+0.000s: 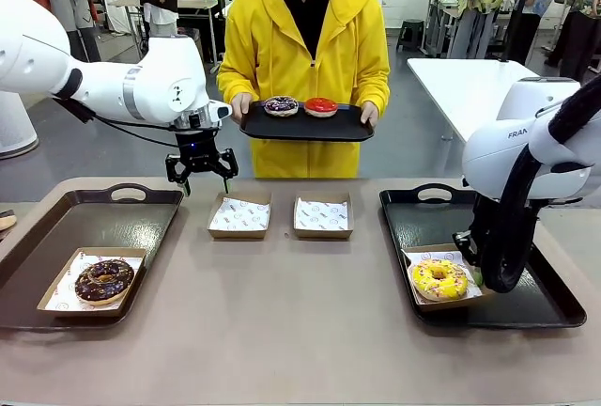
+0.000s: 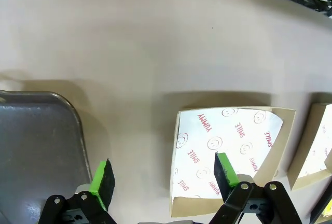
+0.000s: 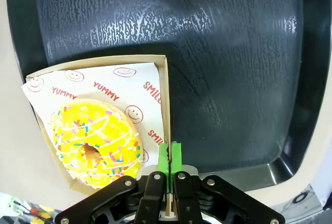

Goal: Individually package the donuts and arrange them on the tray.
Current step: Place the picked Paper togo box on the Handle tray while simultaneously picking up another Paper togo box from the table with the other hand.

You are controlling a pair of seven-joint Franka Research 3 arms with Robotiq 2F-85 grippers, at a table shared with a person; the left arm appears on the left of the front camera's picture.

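While the right gripper (image 3: 167, 154) clamps the box (image 3: 167, 94) beside the yellow donut (image 3: 96, 141), the open-fingered left gripper (image 1: 201, 179) hangs nearer the person's purple donut (image 1: 281, 105), beyond it.

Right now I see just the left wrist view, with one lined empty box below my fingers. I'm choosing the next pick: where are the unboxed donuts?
Observer: The purple donut and the red donut lie unboxed on a black tray that the person holds.
Operator: What is already boxed?
Observer: The chocolate donut sits in a box on the left tray.
Operator: And the right arm?
Observer: The right fingers are shut on the wall of the yellow donut's box, on the right tray.
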